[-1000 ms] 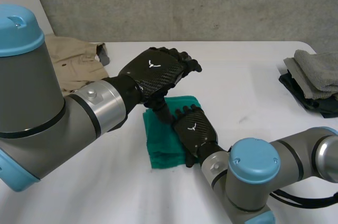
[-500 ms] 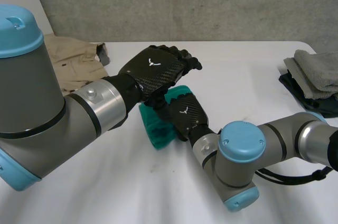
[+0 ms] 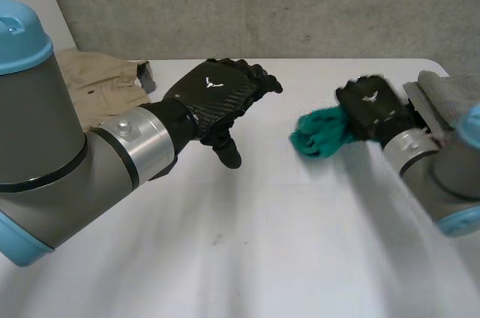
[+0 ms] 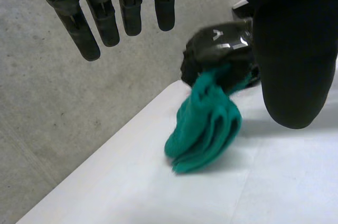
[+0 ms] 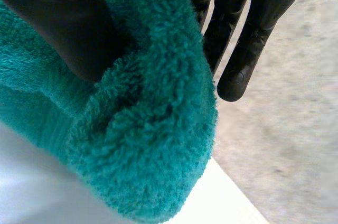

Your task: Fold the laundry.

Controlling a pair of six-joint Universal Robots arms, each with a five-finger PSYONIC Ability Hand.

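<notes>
My right robot hand (image 3: 371,104) grips the bunched green towel (image 3: 319,132) over the table (image 3: 247,250); my left robot hand (image 3: 214,97) hovers, fingers relaxed.

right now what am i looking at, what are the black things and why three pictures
A robot with two arms at a white table, each ending in a black hand. One picture looks down from between the arms; the other two come from wrist cameras. The right hand holds a bunched green towel, pinched between thumb and fingers. The left hand is open, holding nothing. A beige garment lies far left, a folded grey and dark stack at the right.
</notes>
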